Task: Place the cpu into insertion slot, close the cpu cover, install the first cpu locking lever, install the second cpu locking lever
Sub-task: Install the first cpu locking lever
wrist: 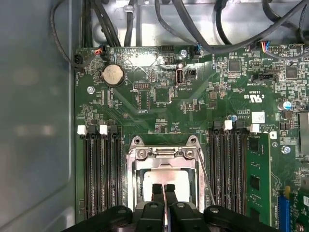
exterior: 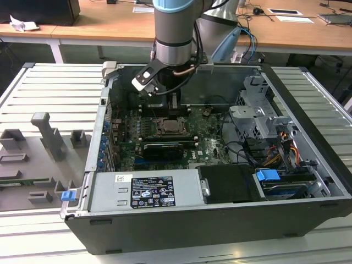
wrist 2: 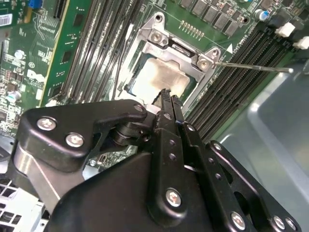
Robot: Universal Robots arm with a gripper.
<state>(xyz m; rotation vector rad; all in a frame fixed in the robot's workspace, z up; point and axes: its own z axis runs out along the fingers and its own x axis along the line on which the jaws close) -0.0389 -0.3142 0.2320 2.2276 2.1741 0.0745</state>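
The insertion slot (exterior: pixel 173 127) sits in the green board inside the open computer case. The cpu (wrist 2: pixel 161 75) (wrist: pixel 166 178) lies flat in it, its pale metal face showing through the window of the cpu cover (wrist 2: pixel 179 54) (wrist: pixel 197 176), which appears to lie down over it. My gripper (wrist 2: pixel 166 93) (wrist: pixel 163 188) (exterior: pixel 171 107) hangs just above the chip's face, fingers nearly closed, apparently with something thin between them. A thin wire locking lever (wrist 2: pixel 256 67) (wrist: pixel 208 186) juts out from one side of the socket, apparently unlatched. Another thin wire (wrist 2: pixel 118 63) runs along the opposite side.
Long black memory slots (wrist: pixel 101 179) (wrist: pixel 227 164) flank the socket on both sides. Black cables (wrist: pixel 193 29) cross the case wall beyond the board. In the exterior view a drive cage (exterior: pixel 258 118) and cables fill the case's right side, and a power supply (exterior: pixel 146 192) lies along the front.
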